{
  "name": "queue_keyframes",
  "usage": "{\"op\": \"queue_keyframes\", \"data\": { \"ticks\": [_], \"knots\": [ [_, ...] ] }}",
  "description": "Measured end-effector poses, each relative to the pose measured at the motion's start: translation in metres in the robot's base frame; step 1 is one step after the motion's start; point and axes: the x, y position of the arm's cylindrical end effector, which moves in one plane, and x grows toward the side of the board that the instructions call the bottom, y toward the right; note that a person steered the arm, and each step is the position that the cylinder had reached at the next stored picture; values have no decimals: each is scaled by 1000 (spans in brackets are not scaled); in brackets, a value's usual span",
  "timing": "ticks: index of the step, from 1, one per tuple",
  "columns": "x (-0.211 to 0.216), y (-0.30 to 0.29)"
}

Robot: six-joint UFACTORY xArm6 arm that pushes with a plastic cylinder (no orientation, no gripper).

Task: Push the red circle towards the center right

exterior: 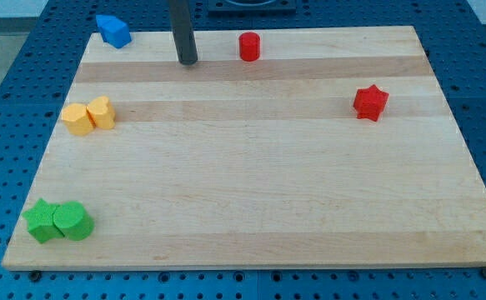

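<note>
We count two red blocks, two yellow (88,116), two green (57,222), two blue (112,30); my tip (187,61) stands left of the red circle (249,47), the red star (370,102) far right; no claw shows.

You have open wooden board (251,192) across the middle and bottom right of the frame. On the centre-right stands a red star-shaped block (370,102). Between my tip (187,62) and the red cylinder block (249,47) near the top edge, nothing stands in the way.
</note>
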Motion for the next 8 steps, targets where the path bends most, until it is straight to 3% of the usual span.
{"op": "queue_keyframes", "data": {
  "ticks": [1,3,8],
  "knots": [
    [-23,26],
    [-22,104],
    [36,225]
  ]
}}
